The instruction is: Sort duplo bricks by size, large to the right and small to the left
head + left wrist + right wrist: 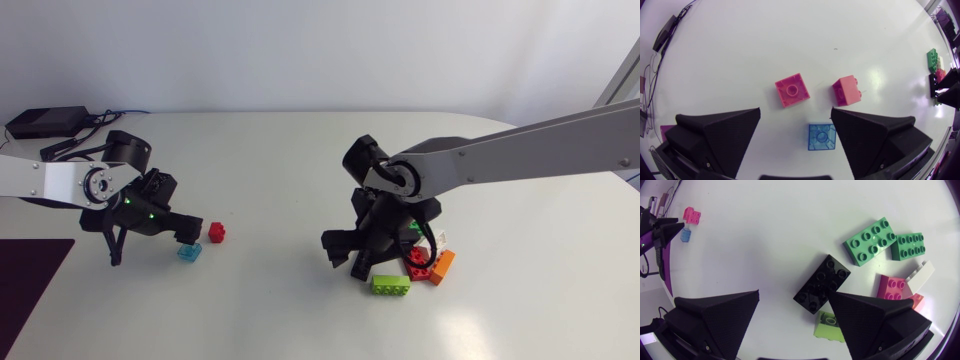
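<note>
Bench [300, 150]: a white surface on which all the bricks lie; a dark purple mat [28, 275] is seen at its near left corner.
Left arm [60, 180]: brought in from the left edge and held low over the left part of the bench.
Left jaws: held apart, with nothing clamped between them.
Blue brick [821, 136]: small and translucent, found on the bench between the left jaws, close against one of them; whether it is touched cannot be told.
Pink brick [792, 90]: small, placed just ahead of the left jaws, flat on the bench.
Red brick [847, 91]: small, set just beside the pink brick and apart from it, on the side towards the right arm.
Right arm [520, 145]: brought in from the right edge and bent down over the pile right of the middle.
Right jaws: held apart, with nothing clamped.
Black brick [821, 284]: large, laid at a slant ahead of the right jaws, one long side close to the tip of one of them.
Lime brick [829, 325]: large, partly hidden under one of the right jaws; shown at the near edge of the pile in the head view.
Two green bricks [871, 240]: large, laid just beside each other beyond the black brick.
Rest of the pile: a pink large brick [894, 287], a white piece [920, 275] and an orange brick [443, 266], crowded together at the pile's right side.
</note>
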